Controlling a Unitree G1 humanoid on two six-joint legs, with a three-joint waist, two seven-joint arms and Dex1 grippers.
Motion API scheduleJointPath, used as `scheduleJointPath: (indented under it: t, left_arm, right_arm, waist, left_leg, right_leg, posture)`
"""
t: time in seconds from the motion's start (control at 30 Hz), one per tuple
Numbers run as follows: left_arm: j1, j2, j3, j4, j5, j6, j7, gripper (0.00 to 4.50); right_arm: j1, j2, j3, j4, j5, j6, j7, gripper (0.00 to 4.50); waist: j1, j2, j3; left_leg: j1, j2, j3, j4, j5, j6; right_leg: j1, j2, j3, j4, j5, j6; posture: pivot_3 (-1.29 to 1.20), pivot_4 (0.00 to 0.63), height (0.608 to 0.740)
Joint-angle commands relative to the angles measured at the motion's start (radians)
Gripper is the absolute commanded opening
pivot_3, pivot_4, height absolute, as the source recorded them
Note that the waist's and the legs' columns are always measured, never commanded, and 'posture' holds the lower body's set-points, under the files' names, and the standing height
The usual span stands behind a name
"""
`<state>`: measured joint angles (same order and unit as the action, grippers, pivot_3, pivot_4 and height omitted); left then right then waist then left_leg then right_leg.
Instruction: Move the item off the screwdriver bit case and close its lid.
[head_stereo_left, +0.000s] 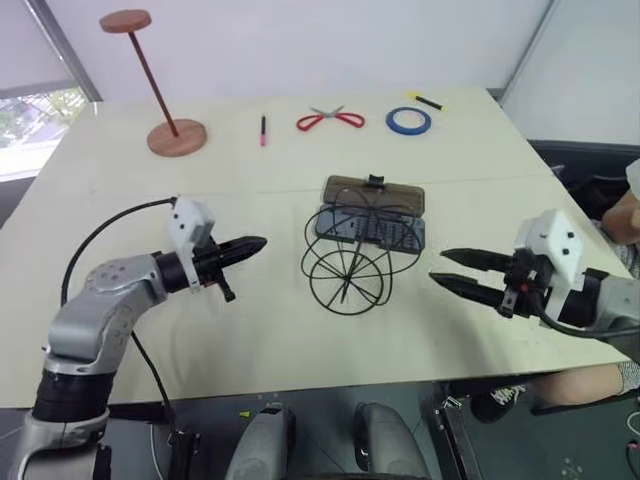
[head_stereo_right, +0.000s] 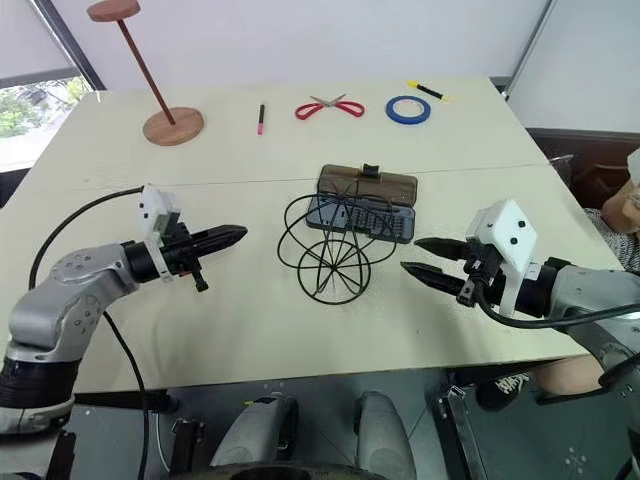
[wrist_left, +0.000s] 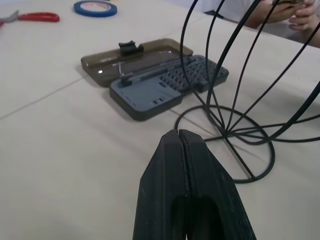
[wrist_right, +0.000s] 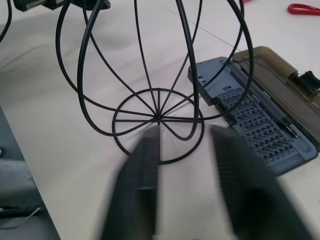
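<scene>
The item (head_stereo_left: 346, 262), a black wire globe, stands on its ring base on the table just in front of the screwdriver bit case (head_stereo_left: 392, 233). Its upper loops lean over the tray's near part; whether they touch it I cannot tell. The case lies open, with its brown lid (head_stereo_left: 375, 193) flat behind the tray and the latch tab on the far edge. My left gripper (head_stereo_left: 255, 243) is shut and empty, pointing at the globe from its left. To the globe's right, my right gripper (head_stereo_left: 440, 266) stands open with nothing between its fingers.
At the back of the table are a wooden stand (head_stereo_left: 177, 137), a pink pen (head_stereo_left: 263, 130), red scissors (head_stereo_left: 330, 120), a blue tape roll (head_stereo_left: 408, 121) and a yellow-black tool (head_stereo_left: 425, 100). A person (head_stereo_left: 625, 215) sits at the right edge.
</scene>
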<state>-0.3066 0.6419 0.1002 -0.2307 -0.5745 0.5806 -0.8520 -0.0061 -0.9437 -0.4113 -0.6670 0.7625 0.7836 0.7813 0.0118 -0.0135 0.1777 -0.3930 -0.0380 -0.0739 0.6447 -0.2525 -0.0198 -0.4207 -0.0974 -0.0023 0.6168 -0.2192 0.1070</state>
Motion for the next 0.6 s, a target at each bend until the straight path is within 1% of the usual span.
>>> scheduleJointPath:
  t: [0.03,0.1,0.17,0.3,0.47,0.6]
  left_arm:
    - [-0.042,-0.011,-0.021,0.016,0.019,-0.023,-0.005,0.0]
    - [-0.052,-0.014,-0.029,0.035,0.026,-0.034,-0.021,0.0]
    - [-0.064,-0.012,-0.04,0.05,0.041,-0.047,-0.031,0.0]
    - [-0.084,-0.029,-0.043,0.064,0.046,-0.057,-0.025,0.0]
    - [-0.056,-0.036,-0.045,0.051,0.056,-0.065,-0.023,0.0]
    - [-0.056,-0.041,-0.037,0.045,0.057,-0.063,-0.01,0.0]
  right_arm:
    - [0.011,-0.007,-0.039,-0.005,-0.024,-0.043,0.009,3.43]
    - [0.028,0.002,-0.031,-0.016,-0.035,-0.05,-0.001,4.48]
    - [0.033,0.004,-0.014,-0.016,-0.068,-0.06,-0.023,4.48]
    - [-0.035,0.053,0.009,0.027,-0.055,-0.063,-0.076,4.48]
    - [-0.116,0.121,0.083,0.086,-0.08,-0.069,-0.131,4.48]
    - [-0.152,0.153,0.144,0.09,-0.081,-0.061,-0.14,4.48]
  waist:
    - [0.001,0.0,0.0]
    - [0.002,0.0,0.0]
    - [0.001,0.0,0.0]
    - [-0.002,-0.001,0.001]
    - [-0.001,0.0,0.001]
    - [0.0,-0.001,0.001]
  left_leg:
    - [0.0,0.0,0.0,0.0,0.0,0.0]
    - [0.0,0.0,0.0,0.0,0.0,0.0]
    - [0.0,0.0,0.0,0.0,0.0,0.0]
    - [0.0,0.0,0.0,0.0,0.0,0.0]
    - [0.0,0.0,-0.001,0.0,0.0,0.0]
    - [0.0,0.0,-0.001,0.0,0.0,0.0]
  right_leg:
    - [0.0,0.0,0.0,-0.001,0.0,0.0]
    - [0.001,0.0,0.0,-0.002,0.0,0.0]
    - [0.001,0.0,0.0,-0.002,0.0,0.0]
    - [0.001,0.0,0.0,-0.002,0.0,0.0]
    - [0.001,0.0,0.0,-0.002,0.0,0.0]
    - [0.001,0.0,0.0,-0.002,0.0,0.0]
  posture:
    - [0.0,0.15,0.74]
    - [0.0,0.15,0.74]
    - [0.0,0.15,0.74]
    - [0.0,0.15,0.74]
    - [0.0,0.15,0.74]
    - [0.0,0.15,0.74]
